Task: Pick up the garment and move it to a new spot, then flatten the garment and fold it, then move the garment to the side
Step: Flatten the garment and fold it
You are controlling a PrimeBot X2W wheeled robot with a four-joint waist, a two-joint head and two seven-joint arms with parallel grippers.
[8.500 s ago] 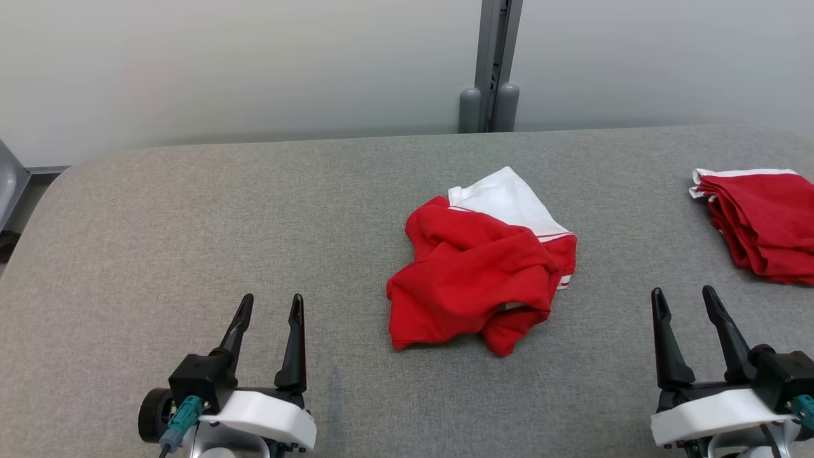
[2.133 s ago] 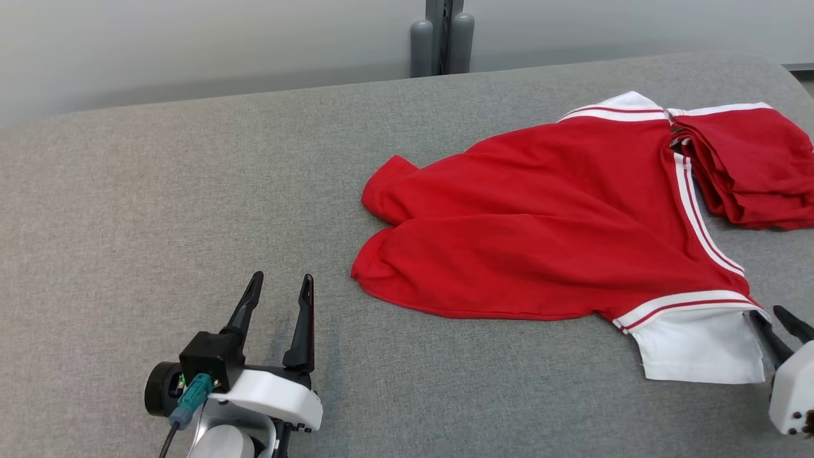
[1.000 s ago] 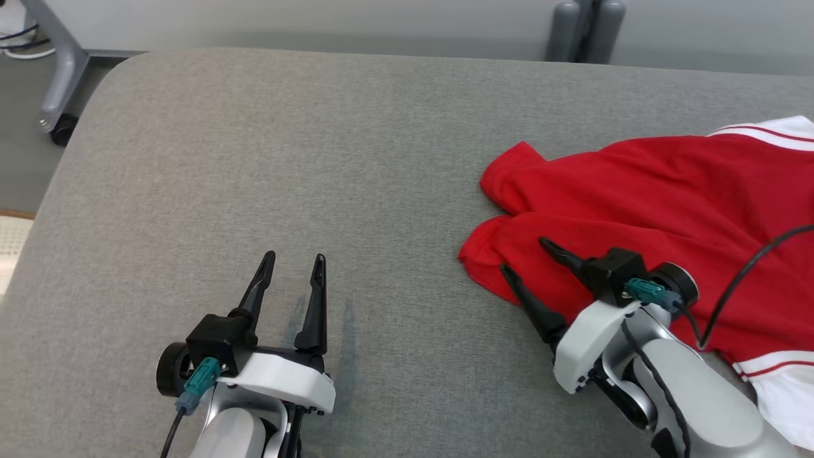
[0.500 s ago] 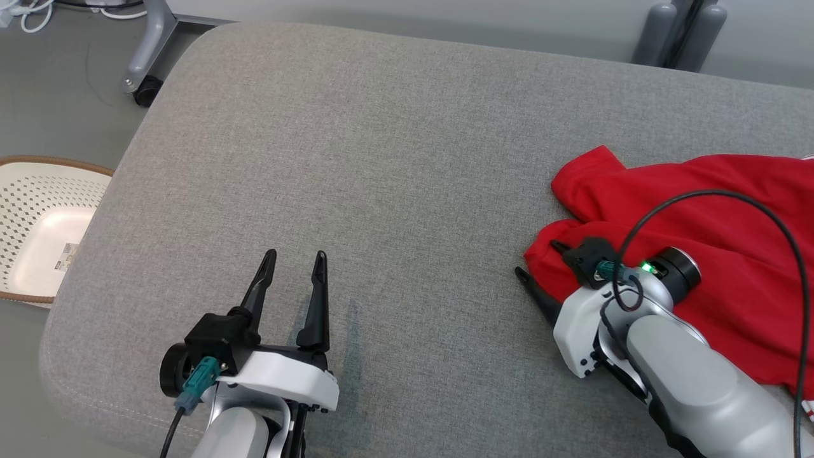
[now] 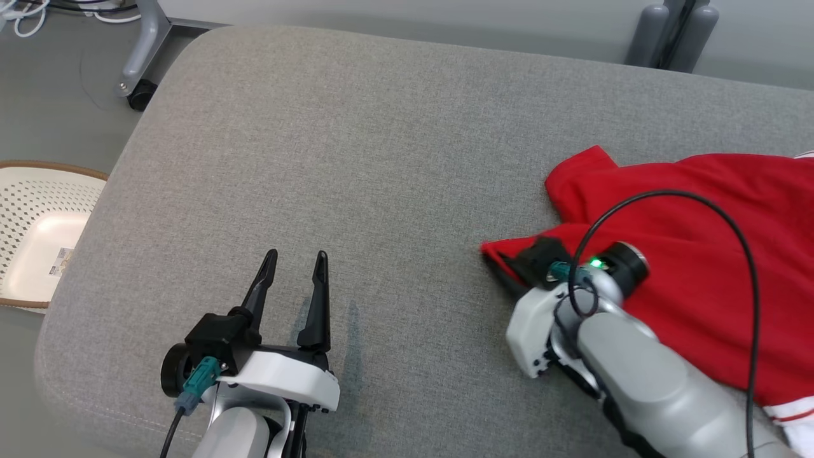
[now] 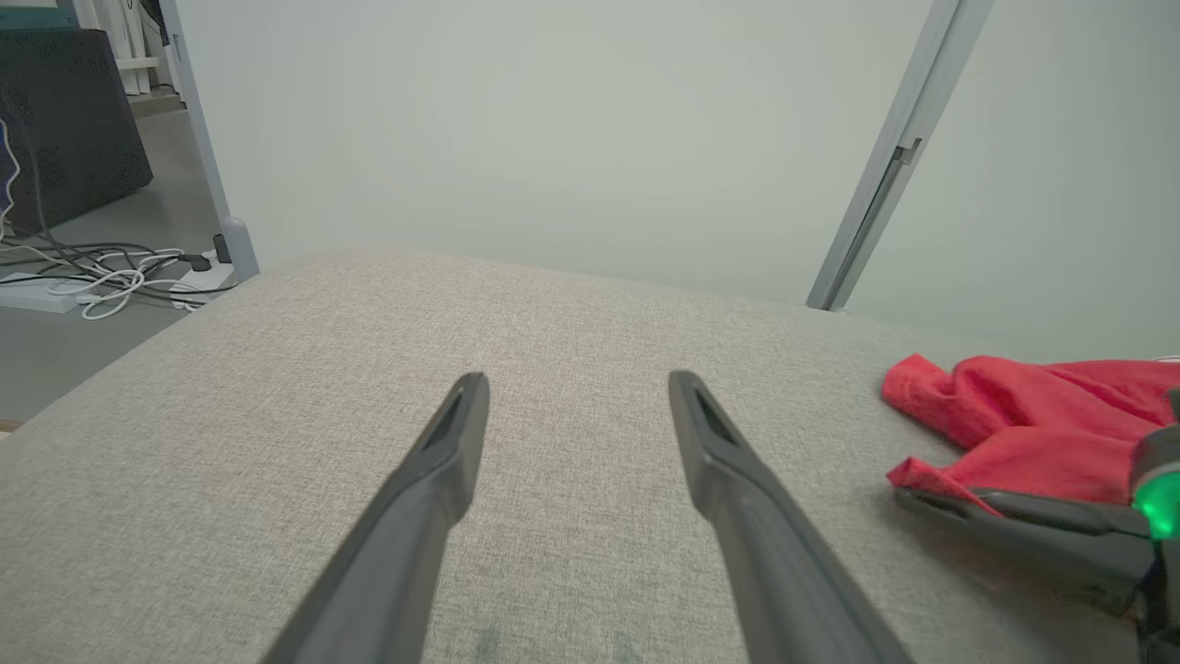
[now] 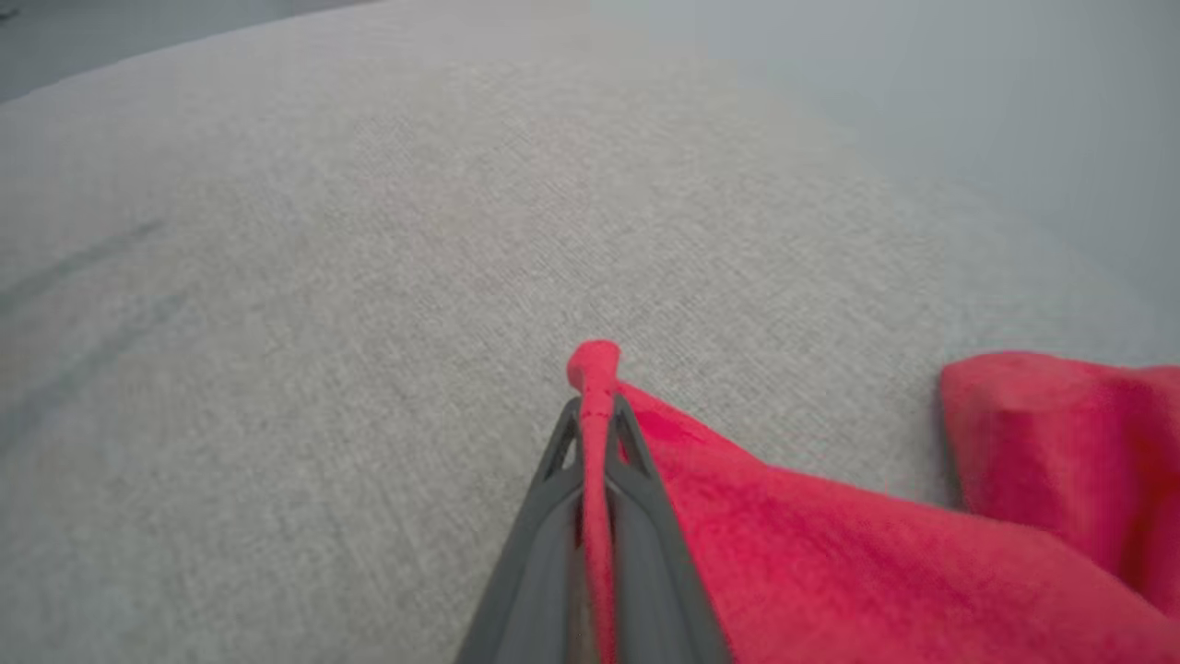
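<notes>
1. Grey padded table (image 5: 356,140), which carries item 2.
2. Red garment (image 5: 693,254), lying over the table's right side, with one corner pointing toward the middle.
3. Perforated white basket (image 5: 25,191), on the floor off the table's left edge; we see a small label (image 5: 62,257) on its bottom.
4. Right gripper (image 7: 595,406), fingers pressed together, pinching the garment's corner.
5. Left gripper (image 5: 297,254), fingers spread over bare table near the front edge.

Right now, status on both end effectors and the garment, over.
Left end effector open, over table. Right end effector shut on garment corner. Rest lies unfolded. Black cable loops over it.
</notes>
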